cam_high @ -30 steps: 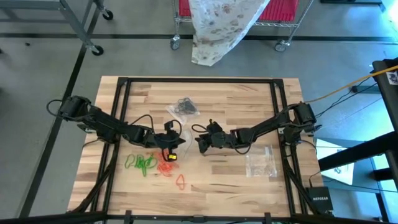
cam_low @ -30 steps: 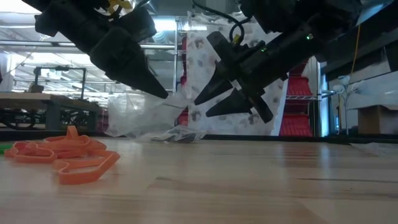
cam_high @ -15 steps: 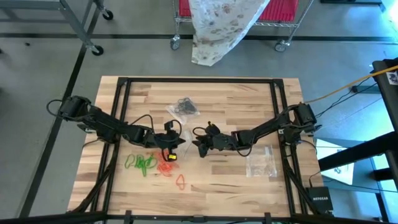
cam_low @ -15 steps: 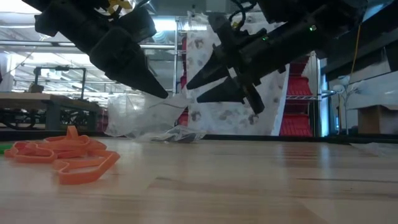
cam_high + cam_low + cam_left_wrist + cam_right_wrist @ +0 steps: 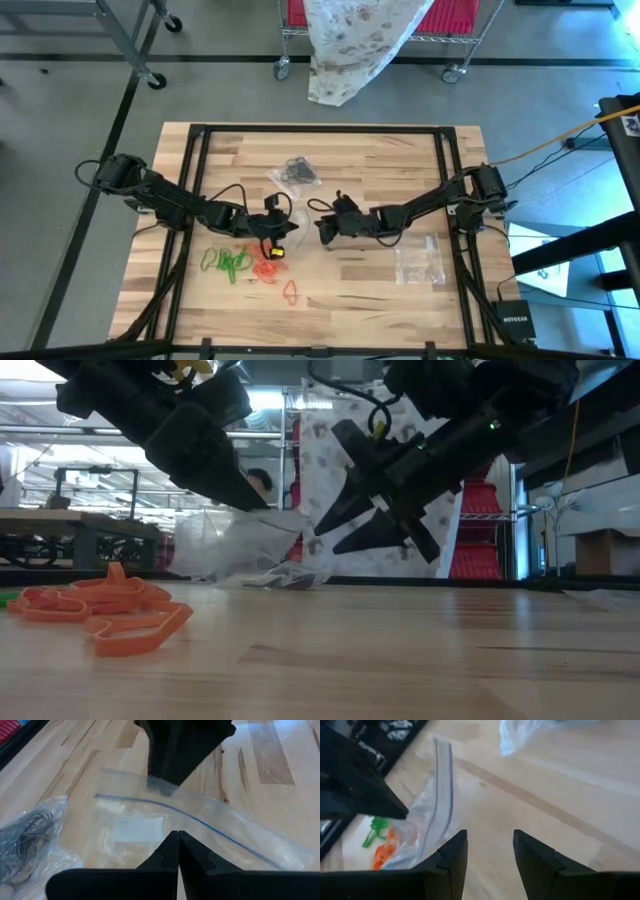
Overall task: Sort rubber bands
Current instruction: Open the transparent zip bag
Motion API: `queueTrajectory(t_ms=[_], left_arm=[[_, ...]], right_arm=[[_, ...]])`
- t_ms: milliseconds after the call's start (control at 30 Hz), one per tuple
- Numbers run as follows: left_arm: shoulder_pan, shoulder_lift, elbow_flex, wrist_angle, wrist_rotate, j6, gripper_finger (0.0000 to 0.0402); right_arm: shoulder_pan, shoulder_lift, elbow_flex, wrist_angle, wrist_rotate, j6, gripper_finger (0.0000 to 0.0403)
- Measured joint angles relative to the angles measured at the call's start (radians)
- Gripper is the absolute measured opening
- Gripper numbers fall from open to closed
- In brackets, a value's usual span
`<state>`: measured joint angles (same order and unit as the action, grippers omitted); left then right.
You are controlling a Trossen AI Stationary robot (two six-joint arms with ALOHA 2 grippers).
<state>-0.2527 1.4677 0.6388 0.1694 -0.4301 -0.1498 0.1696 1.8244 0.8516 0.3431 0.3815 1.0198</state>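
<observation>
Our left hand point(image 5: 255, 505) is clamped on the edge of a clear bag point(image 5: 432, 802), lifting it off the desk point(image 5: 360, 285) — we judge, to present its mouth. Our right hand point(image 5: 325, 530), fingers apart and empty, hovers just beside that edge, likely to spread it. The rubber bands point(image 5: 250, 263) — green, orange — lie on the desk below the left hand.

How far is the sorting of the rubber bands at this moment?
Done: black bands sit in a bag. In hand: the left gripper is shut on an empty clear bag; the right gripper hangs open beside it. Left: green bands and orange bands lie loose on the table.
</observation>
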Motion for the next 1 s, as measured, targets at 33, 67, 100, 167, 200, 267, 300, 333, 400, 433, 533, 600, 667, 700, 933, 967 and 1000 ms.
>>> queueTrajectory(t_ms=[33,67,100,167,200,267,300,333,400,433,533,600,667,700,933,967,1000], left_arm=[[0.000,0.000,0.000,0.000,0.000,0.000,0.0000],[0.000,0.000,0.000,0.000,0.000,0.000,0.0000],[0.000,0.000,0.000,0.000,0.000,0.000,0.0000],[0.000,0.000,0.000,0.000,0.000,0.000,0.0000],[0.000,0.000,0.000,0.000,0.000,0.000,0.0000],[0.000,0.000,0.000,0.000,0.000,0.000,0.0000],[0.000,0.000,0.000,-0.001,0.000,0.000,0.0000],[0.000,0.000,0.000,0.000,0.000,0.000,0.0000],[0.000,0.000,0.000,-0.001,0.000,0.000,0.0000],[0.000,0.000,0.000,-0.001,0.000,0.000,0.0000],[0.000,0.000,0.000,-0.001,0.000,0.000,0.0000],[0.000,0.000,0.000,-0.001,0.000,0.002,0.0000],[0.000,0.000,0.000,-0.001,0.000,0.004,0.0000],[0.000,0.000,0.000,-0.001,0.000,0.004,0.0000],[0.000,-0.004,0.000,0.004,0.015,-0.008,0.0000],[0.000,-0.010,0.000,0.003,0.030,-0.023,0.0000],[0.000,-0.023,0.000,0.001,0.053,-0.035,0.0000]], right_arm=[[-0.002,0.000,0.000,-0.007,0.000,0.009,0.0151],[-0.002,0.000,0.000,-0.010,0.000,0.020,0.0151],[-0.002,0.000,0.000,-0.013,0.001,0.023,0.0151],[-0.002,0.000,0.000,-0.014,0.001,0.023,0.0151],[-0.001,0.000,0.000,-0.011,0.001,0.021,0.0151],[-0.001,0.000,0.000,0.006,0.002,0.001,0.0151],[0.000,0.000,0.000,0.013,0.002,-0.007,0.0151],[0.000,0.000,0.000,0.019,0.001,-0.011,0.0151],[0.000,0.000,0.000,0.022,0.001,-0.018,0.0151],[0.000,0.000,0.000,0.022,0.001,-0.018,0.0151],[0.000,0.000,0.000,0.024,-0.007,-0.021,0.0151],[0.000,0.000,0.000,0.026,-0.007,-0.023,0.0151],[0.000,0.000,0.000,0.030,-0.009,-0.028,0.0151],[0.000,0.000,0.000,0.035,-0.014,-0.031,0.0151],[0.000,0.000,0.000,0.058,-0.040,-0.078,0.0151],[0.000,-0.002,0.000,0.059,-0.048,-0.095,0.0151],[0.000,-0.008,0.000,0.056,-0.062,-0.126,0.0151]])
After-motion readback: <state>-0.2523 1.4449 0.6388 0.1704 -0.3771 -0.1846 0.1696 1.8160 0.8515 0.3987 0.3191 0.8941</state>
